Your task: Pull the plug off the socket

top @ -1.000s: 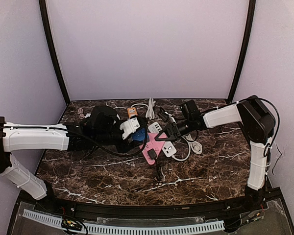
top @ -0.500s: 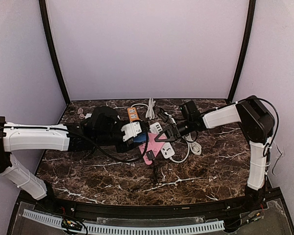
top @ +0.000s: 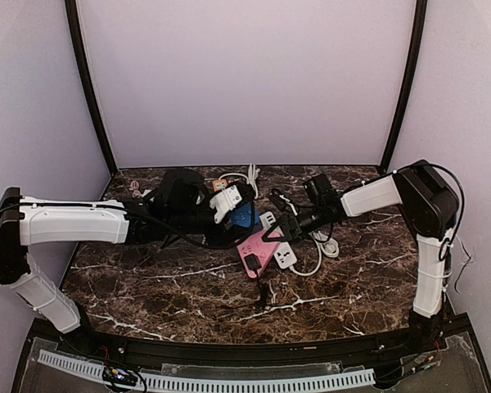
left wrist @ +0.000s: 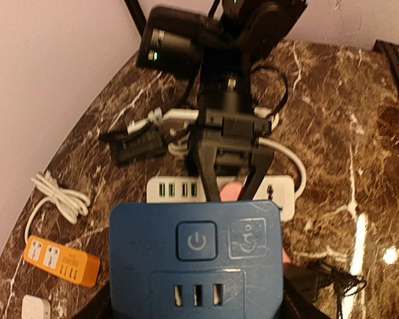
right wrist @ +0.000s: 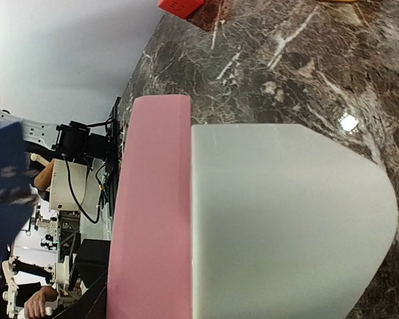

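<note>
My left gripper (top: 236, 210) is clenched on the blue plug (top: 247, 217), held above the counter (top: 352, 278); my right gripper (top: 283, 230) grasps the tilted pink socket (top: 258, 246); plug and socket are apart.

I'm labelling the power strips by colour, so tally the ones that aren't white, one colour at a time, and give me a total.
blue power strip: 1
pink power strip: 1
orange power strip: 1
Total: 3
</note>
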